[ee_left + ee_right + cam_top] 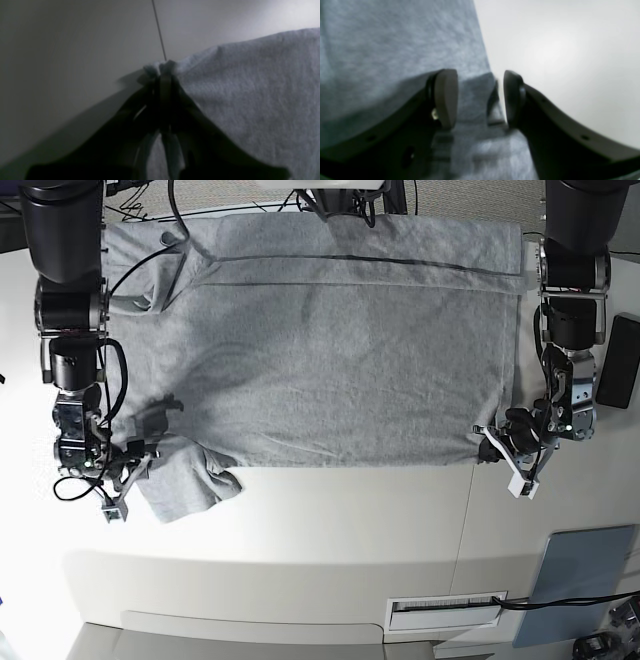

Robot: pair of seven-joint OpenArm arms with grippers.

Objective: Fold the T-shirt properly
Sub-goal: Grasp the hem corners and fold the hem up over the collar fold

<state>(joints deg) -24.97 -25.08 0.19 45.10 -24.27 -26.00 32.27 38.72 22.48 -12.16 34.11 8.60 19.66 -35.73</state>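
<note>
Lying spread flat on the bench: the shirt, soft, light and floppy. Left gripper pinching tight on a shirt corner. Right gripper partly open over the sleeve edge, holding nothing. Best grabbing at corners and hems.

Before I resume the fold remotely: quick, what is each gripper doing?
Left gripper: closed, pinching the T-shirt at its corner.
Right gripper: open, jaws straddling the shirt's edge, gripping nothing.
</note>
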